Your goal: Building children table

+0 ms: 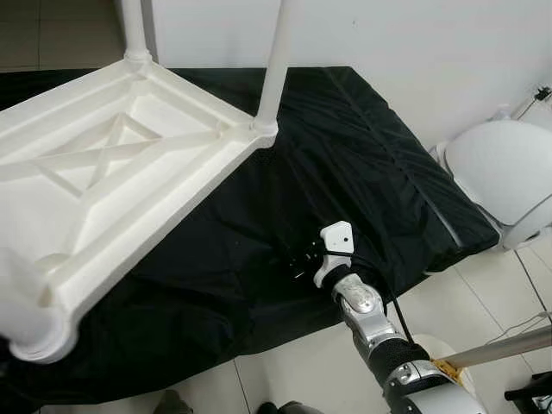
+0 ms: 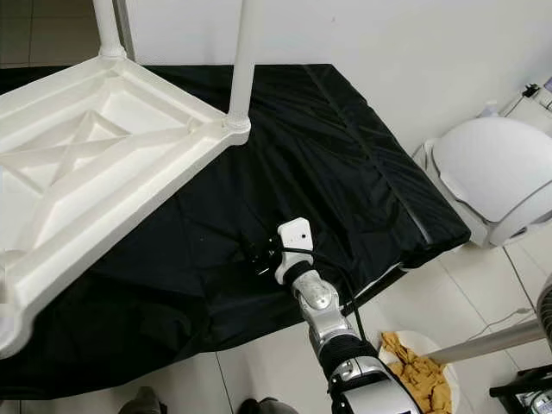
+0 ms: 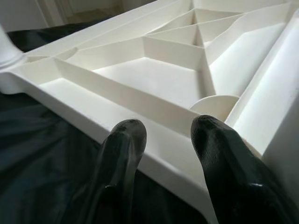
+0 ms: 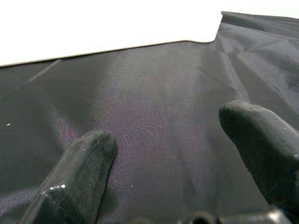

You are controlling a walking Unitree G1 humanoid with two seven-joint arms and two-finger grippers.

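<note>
A white plastic children's table [image 1: 172, 207] lies upside down on a black cloth [image 1: 345, 164], its ribbed underside facing up. Two white legs [image 1: 272, 60] stand up from its far corners, and a third leg [image 1: 30, 323] rises at the near left corner. My right gripper [image 1: 297, 259] rests low over the cloth in front of the table's right edge. In the right wrist view this gripper [image 4: 173, 154] is open, with only cloth between its fingers. My left gripper [image 3: 166, 135] is open just short of the table's rim [image 3: 154, 154], holding nothing.
The cloth's edge drops to a tiled floor at the front and right. A round white object [image 1: 504, 172] stands on the floor at the right, by the white wall. A white bin with a crumpled yellowish cloth [image 2: 423, 371] and a slanting rod [image 1: 500, 345] lie near my right arm.
</note>
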